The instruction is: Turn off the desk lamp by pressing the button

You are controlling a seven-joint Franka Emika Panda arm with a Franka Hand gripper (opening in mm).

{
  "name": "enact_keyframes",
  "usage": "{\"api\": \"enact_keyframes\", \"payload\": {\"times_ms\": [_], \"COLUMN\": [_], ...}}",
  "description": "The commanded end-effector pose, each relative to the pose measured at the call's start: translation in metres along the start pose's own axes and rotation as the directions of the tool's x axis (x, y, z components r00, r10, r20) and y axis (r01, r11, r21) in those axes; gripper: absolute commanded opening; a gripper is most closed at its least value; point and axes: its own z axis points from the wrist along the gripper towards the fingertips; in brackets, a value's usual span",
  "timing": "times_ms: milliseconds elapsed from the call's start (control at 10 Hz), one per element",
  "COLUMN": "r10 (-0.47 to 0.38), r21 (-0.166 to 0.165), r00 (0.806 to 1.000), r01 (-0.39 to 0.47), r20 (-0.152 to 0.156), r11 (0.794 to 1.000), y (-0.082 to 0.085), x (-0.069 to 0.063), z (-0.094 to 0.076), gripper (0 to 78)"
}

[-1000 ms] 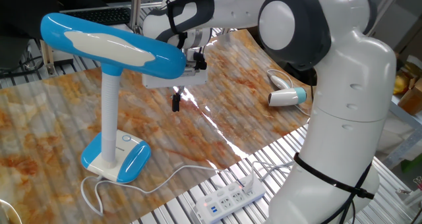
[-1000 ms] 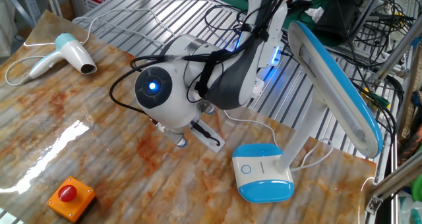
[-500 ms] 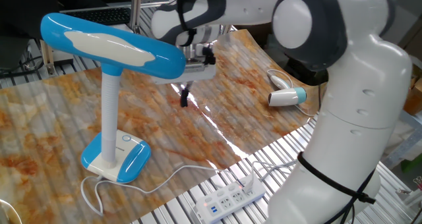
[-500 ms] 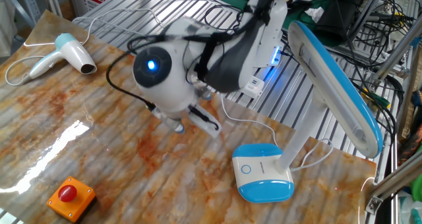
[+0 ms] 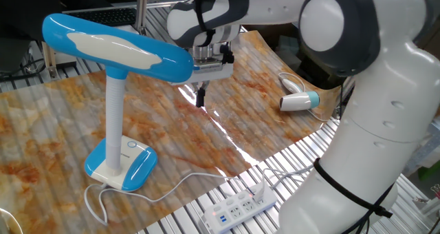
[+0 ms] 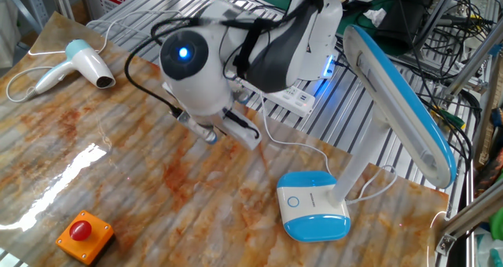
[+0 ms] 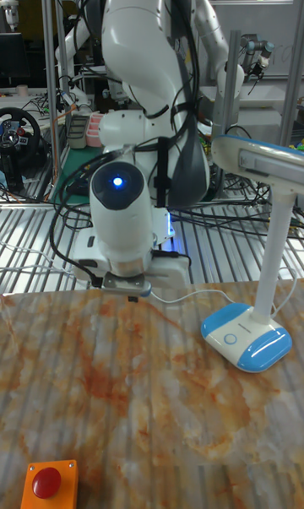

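**A:** One fixed view is showing your end effector (image 5: 201, 98) hanging above the marble-patterned worktop (image 5: 62, 134), well apart from the desk lamp (image 5: 117, 62). The dark fingers are pointing down just under the lamp's blue head in that picture, but they're sitting over open worktop, not over the base.

**B:** Are you seeing whether the fingers are apart or pressed together?

**A:** Can't tell, honestly. They're reading as one dark stub there, and in the other fixed view the end effector (image 6: 211, 135) is mostly hiding under the wrist. Nothing is sitting between them as far as I can see.

**B:** And the button?

**A:** The button (image 6: 293, 202) is sitting on the white face of the lamp base, near the base's end that's pointing toward the arm. You're looking at it in the tall fixed view too (image 7: 228, 338), ringed circle, with the column rising behind it. Your end effector is off to the side of it, not touching.

**B:** Other stuff around?

**A:** A hair dryer (image 6: 78, 64) is lying at the far corner, a red button box (image 6: 84, 235) is sitting near the worktop's front edge, and a power strip (image 5: 240, 208) is lying off the worktop beside the lamp's white cord (image 5: 172, 188).
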Motion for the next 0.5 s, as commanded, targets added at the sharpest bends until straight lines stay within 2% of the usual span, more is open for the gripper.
{"api": "enact_keyframes", "payload": {"times_ms": [100,400,500], "r10": [-0.014,-0.029,-0.025], "r21": [-0.004,-0.008,0.031], "r00": [1.000,0.999,0.997], "r01": [0.014,0.029,0.023], "r20": [0.003,0.029,0.070], "r11": [1.000,1.000,0.999], "y": [-0.0107,-0.0145,-0.0145], "x": [0.0034,0.0054,0.0054], "z": [-0.0159,-0.0211,-0.0211], "gripper": [0.0,0.0,0.0]}}
